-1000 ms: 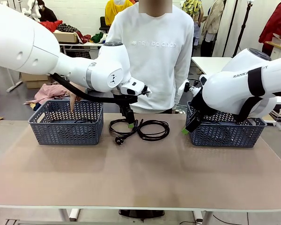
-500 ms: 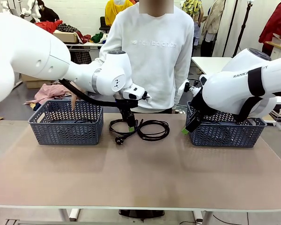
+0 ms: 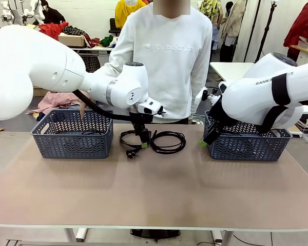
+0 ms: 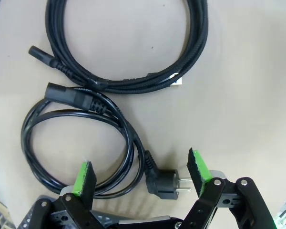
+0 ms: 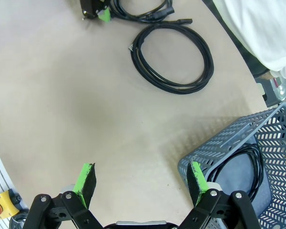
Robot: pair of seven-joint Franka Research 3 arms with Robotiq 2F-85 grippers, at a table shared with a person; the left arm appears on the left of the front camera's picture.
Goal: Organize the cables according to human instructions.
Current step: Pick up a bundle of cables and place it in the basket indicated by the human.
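Two black cables lie on the table between the baskets. The left one, a power cord coil (image 3: 129, 138) (image 4: 71, 148), has a round plug (image 4: 164, 183) at its end. The right one is a braided coil (image 3: 168, 142) (image 4: 128, 52) (image 5: 171, 57). My left gripper (image 3: 142, 140) (image 4: 141, 171) hangs open just above the power cord, its green pads either side of the cord's near edge and the plug. My right gripper (image 3: 204, 140) (image 5: 140, 176) is open and empty beside the right basket (image 3: 246, 146). Another cable (image 5: 251, 164) lies inside that basket.
A grey basket (image 3: 72, 134) stands at the left, with something dark on its floor. The person stands at the far side, one hand (image 3: 82, 109) held down over the left basket's back rim. The front half of the table is bare.
My left gripper has sunk a little toward the power cord and the arm's elbow has swung right. The right arm and the person's hand have stayed put.
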